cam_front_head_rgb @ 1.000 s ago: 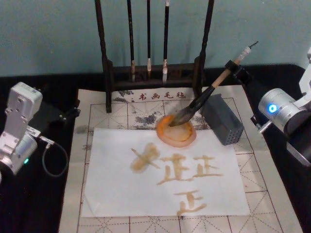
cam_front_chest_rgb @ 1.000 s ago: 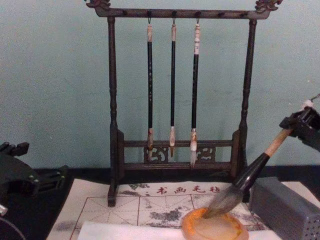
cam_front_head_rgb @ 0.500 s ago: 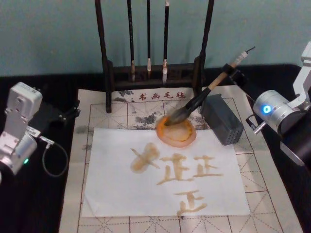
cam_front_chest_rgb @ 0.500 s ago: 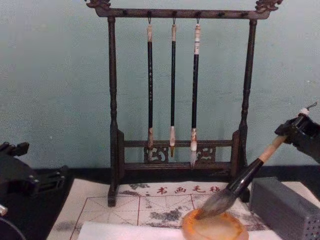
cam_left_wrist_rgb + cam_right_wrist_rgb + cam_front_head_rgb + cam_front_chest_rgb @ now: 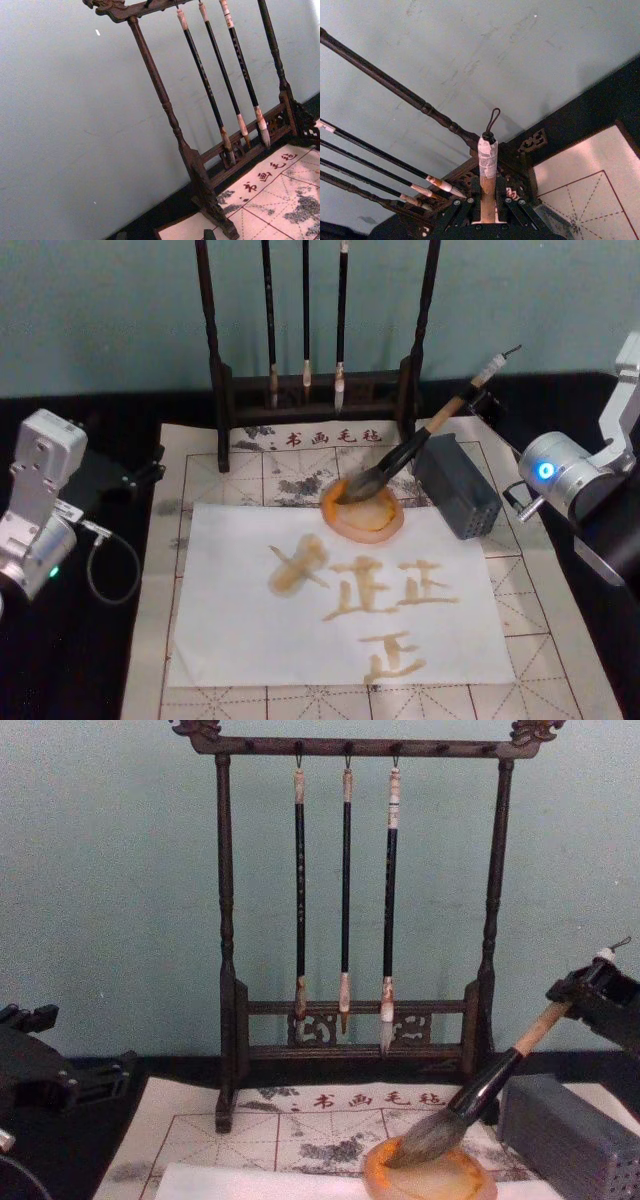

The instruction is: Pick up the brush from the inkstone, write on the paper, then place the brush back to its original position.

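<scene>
**Brush tip in the inkstone, right gripper holding**

The right gripper (image 5: 480,398) is clamped on the tan upper handle of the brush (image 5: 415,445), just below its white-wrapped end; the brush leans up toward the right, its bristles resting in the inkstone (image 5: 388,526); the inkstone sits at the far edge of the paper (image 5: 240,630), which bears orange-tan characters; the left gripper (image 5: 112,476) is parked at the left.

A plain teal wall (image 5: 110,870) rises behind the black tabletop (image 5: 60,670), evenly lit.
</scene>
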You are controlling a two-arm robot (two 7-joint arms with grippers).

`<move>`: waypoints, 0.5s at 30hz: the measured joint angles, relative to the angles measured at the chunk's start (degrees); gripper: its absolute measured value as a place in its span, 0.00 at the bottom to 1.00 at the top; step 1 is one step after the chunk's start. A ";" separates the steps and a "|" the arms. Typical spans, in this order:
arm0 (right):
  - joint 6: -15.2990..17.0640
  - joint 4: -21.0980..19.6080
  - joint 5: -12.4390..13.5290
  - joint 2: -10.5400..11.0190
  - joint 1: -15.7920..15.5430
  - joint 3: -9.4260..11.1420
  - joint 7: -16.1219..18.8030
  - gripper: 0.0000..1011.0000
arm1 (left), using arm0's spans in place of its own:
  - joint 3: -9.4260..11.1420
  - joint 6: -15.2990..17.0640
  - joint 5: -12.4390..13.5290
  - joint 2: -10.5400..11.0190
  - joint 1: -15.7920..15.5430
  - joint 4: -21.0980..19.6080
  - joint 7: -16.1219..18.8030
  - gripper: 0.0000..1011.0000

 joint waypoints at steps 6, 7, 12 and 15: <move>-0.32 -0.14 0.82 0.45 -0.12 -0.64 -0.54 0.20 | 0.00 0.00 0.00 0.00 0.00 0.00 0.00 0.99; -0.36 -0.19 0.90 0.52 -0.16 -0.70 -0.61 0.20 | 0.00 0.00 0.00 0.00 0.00 0.00 0.00 0.99; -0.67 -0.42 1.46 0.93 -0.31 -1.18 -1.05 0.20 | 0.00 0.00 0.00 0.00 0.00 0.00 0.00 0.99; -0.93 -0.61 1.92 1.28 -0.43 -1.55 -1.42 0.20 | 0.00 0.00 0.00 0.00 0.00 0.00 0.00 0.99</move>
